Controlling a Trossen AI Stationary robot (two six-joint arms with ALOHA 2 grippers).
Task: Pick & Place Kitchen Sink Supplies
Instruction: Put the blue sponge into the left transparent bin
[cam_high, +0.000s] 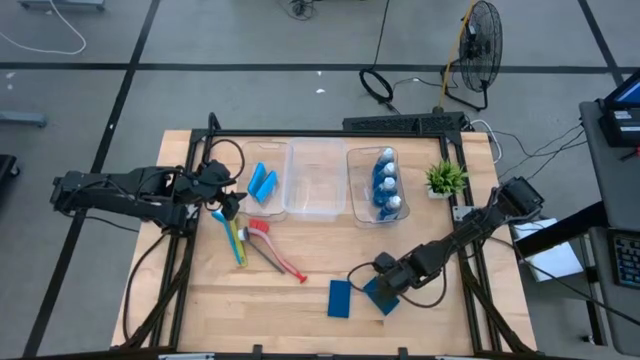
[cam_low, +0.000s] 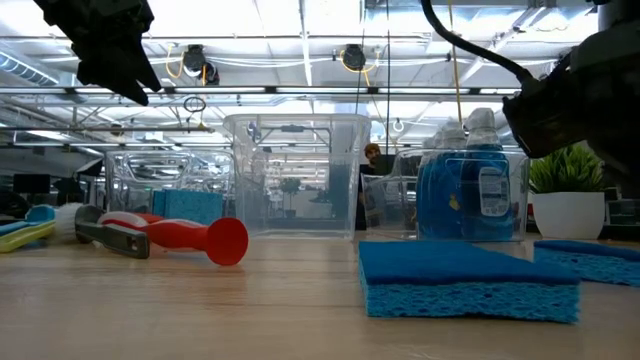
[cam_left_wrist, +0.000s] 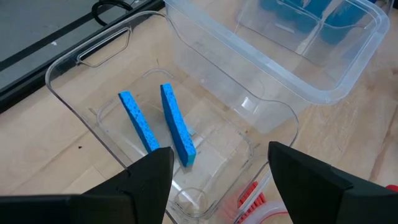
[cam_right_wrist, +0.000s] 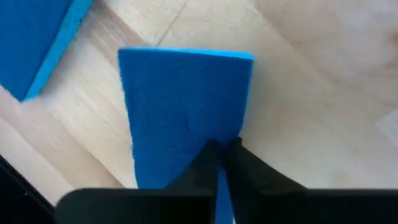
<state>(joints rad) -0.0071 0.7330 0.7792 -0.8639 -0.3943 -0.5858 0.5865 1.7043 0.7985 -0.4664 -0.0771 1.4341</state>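
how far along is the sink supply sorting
Done: two sponges stand in the left bin, bottles fill the right bin. In hand: right gripper has its jaws shut on a sponge. Left: another sponge and the brushes on the table.

no legible text, bottle labels (cam_low: 492, 190) unreadable

Right end effector (cam_right_wrist: 221, 149) hides the sponge's (cam_right_wrist: 180, 106) near edge.

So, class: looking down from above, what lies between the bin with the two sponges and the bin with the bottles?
In the high view, an empty clear bin stands between the sponge bin and the bottle bin.
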